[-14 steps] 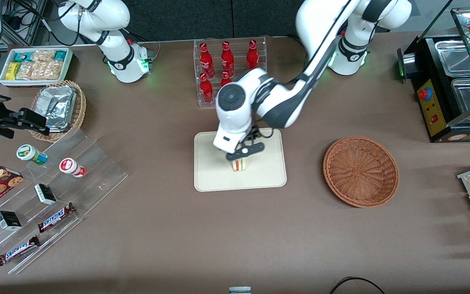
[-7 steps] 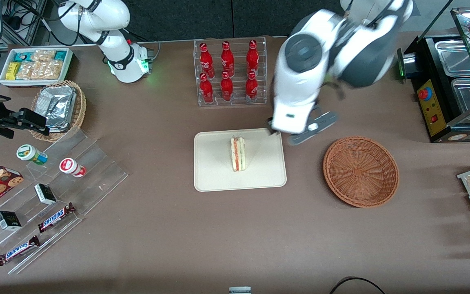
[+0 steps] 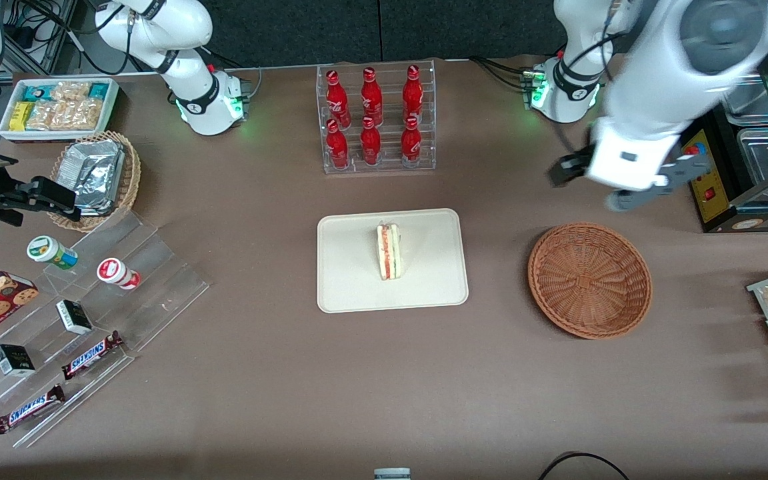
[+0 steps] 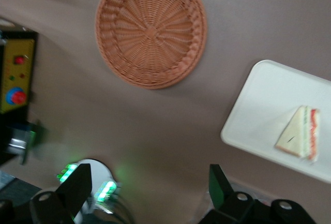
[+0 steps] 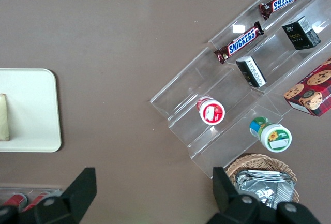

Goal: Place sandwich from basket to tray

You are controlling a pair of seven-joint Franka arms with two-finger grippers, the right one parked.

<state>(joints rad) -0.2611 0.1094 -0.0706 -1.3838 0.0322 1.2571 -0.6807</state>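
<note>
Front view: sandwich (image 3: 389,251) lay delivered on tray (image 3: 357,293), basket (image 3: 589,280) held nothing, hand (image 3: 614,187) hung spread and unladen, raised above counter (image 3: 277,373) near basket.

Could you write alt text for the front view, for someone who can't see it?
A wrapped sandwich stands on a cream tray mid-table, with an empty brown wicker basket beside it. The working arm's pincer, open and holding nothing, hangs above the table farther from the camera than the basket.
</note>
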